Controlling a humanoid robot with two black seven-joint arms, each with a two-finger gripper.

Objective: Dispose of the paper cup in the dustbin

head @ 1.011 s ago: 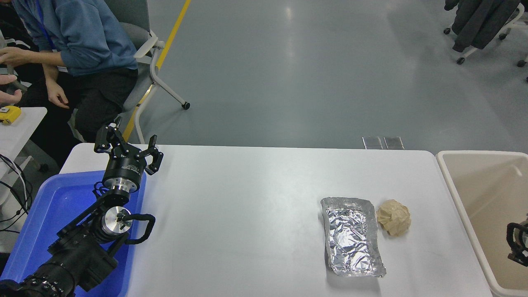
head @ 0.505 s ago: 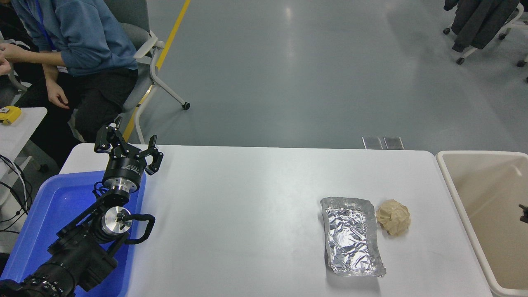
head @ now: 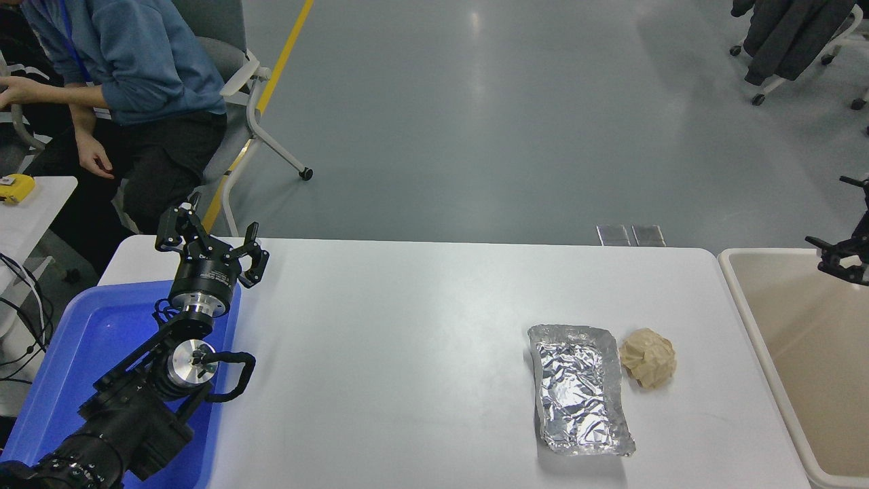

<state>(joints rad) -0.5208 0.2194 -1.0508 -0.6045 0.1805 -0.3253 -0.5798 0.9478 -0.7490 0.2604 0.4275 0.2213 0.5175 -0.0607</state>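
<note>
Beige bin (head: 747,319), thick rim, rounded corners, stands at the table's (head: 421,326) right end. Cup not visible. Right end effector (head: 845,251) at the right edge above the bin, fingers spread, empty. Left end effector (head: 207,243) parked over blue tray (head: 75,353), fingers apart.

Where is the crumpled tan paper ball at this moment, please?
In the head view, the tan paper ball sits on the right part of the white table, just right of the foil tray and left of the beige dustbin.
</note>
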